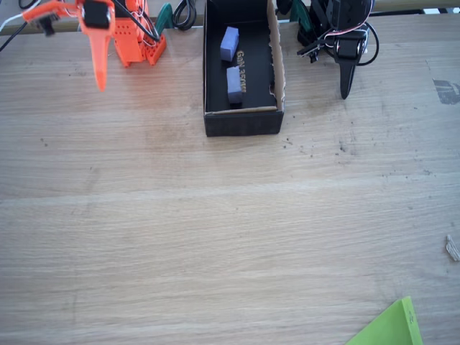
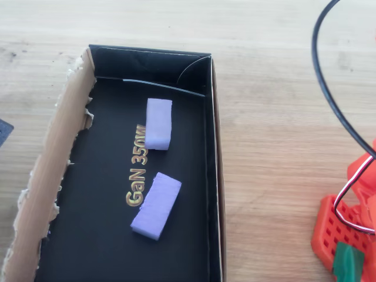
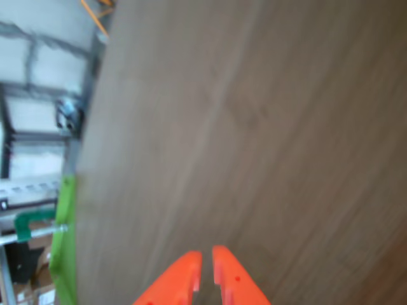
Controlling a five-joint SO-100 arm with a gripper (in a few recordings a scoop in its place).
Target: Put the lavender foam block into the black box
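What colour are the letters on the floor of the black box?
Gold, printed on the long shallow black cardboard box; the overhead view shows the gold lettering best.

Orange arm folded back at top left of the fixed view, tool (image 1: 100,68) pointing down, fingers (image 3: 181,279) nearly together, holding nothing

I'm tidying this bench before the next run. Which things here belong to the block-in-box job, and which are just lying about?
Belongs to the job:
- black box
- two lavender foam blocks, both lying inside it
- orange gripper, fingers almost closed, nothing between them

Just lying about:
- green sheet at the table edge
- small scrap near the right edge
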